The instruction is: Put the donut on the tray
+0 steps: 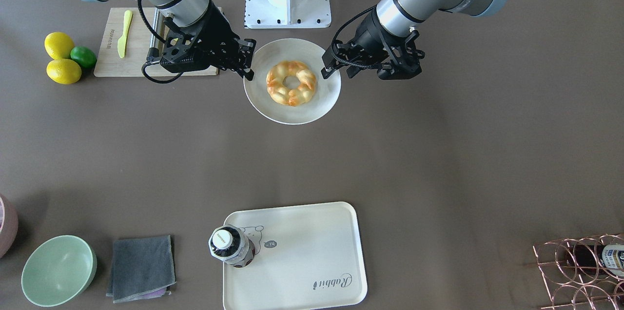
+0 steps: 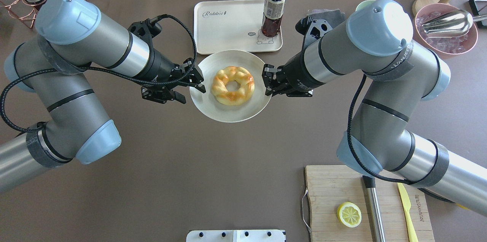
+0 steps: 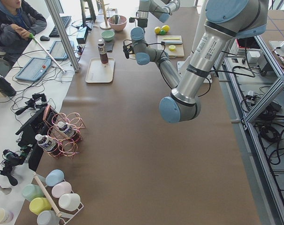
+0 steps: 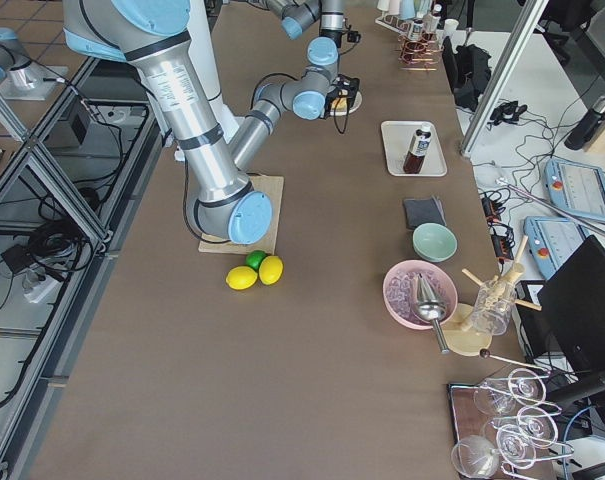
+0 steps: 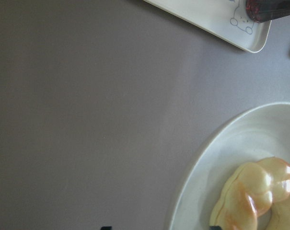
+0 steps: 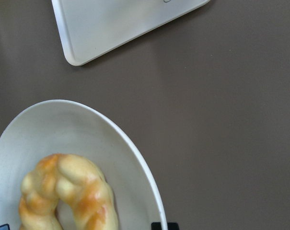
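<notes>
The braided golden donut lies on a round white plate at the table's middle; it also shows in the overhead view. My left gripper is open and empty at the plate's left rim. My right gripper is nearly closed on the plate's right rim. Neither touches the donut. The cream "Rabbit" tray lies just beyond the plate, with a dark drink bottle standing on its right end. Both wrist views show the donut and a corner of the tray.
A wooden cutting board with a halved lemon slice and a yellow knife lies near my right arm's base. Two lemons and a lime, a green bowl, a grey cloth and a copper wire rack sit around the edges.
</notes>
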Motion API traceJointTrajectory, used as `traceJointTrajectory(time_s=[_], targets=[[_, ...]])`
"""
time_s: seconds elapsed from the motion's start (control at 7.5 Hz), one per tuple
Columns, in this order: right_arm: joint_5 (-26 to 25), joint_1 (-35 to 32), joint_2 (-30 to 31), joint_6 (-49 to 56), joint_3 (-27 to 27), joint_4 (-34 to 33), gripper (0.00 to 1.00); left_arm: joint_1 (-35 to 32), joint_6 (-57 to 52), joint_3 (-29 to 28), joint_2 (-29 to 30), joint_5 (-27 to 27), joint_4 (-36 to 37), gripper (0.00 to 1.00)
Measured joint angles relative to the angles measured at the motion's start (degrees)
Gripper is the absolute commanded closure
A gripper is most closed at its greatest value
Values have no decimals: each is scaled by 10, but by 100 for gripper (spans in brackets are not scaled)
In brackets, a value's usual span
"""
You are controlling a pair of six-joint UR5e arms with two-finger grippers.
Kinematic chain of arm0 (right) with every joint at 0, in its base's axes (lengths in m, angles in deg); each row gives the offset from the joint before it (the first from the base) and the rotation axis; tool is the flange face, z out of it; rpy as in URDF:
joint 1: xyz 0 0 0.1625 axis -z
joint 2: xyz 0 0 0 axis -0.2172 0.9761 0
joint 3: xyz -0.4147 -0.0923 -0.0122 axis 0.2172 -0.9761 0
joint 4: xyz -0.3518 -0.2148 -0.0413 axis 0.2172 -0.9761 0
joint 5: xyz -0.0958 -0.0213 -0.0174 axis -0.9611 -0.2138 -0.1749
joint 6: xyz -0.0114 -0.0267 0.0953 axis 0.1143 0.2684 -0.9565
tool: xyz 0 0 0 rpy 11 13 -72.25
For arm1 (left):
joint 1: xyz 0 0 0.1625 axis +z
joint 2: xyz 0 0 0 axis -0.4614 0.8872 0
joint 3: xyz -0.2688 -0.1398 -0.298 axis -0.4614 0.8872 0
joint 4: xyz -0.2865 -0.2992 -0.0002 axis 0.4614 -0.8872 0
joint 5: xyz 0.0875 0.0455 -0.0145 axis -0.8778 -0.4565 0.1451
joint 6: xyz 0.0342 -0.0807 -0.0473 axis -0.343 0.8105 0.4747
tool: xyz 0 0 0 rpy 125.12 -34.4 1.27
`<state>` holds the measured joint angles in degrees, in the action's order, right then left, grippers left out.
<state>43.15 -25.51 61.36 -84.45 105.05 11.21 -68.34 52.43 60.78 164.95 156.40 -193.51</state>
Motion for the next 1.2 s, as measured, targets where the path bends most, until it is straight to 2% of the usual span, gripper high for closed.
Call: traceJointTrajectory(time_s=[0.27, 0.67, 0.8, 1.2], targets=[[0, 0, 0, -6, 1, 1, 100, 1, 8, 0, 0, -3, -1, 100], [0, 1, 1, -10, 5, 2, 100, 3, 14, 1, -1, -8, -1, 100], [0, 2, 1, -10, 6, 2, 3, 3, 14, 1, -1, -8, -1, 100], [-6, 0, 3, -10, 7, 1, 0, 2, 14, -7, 0, -7, -1, 100]])
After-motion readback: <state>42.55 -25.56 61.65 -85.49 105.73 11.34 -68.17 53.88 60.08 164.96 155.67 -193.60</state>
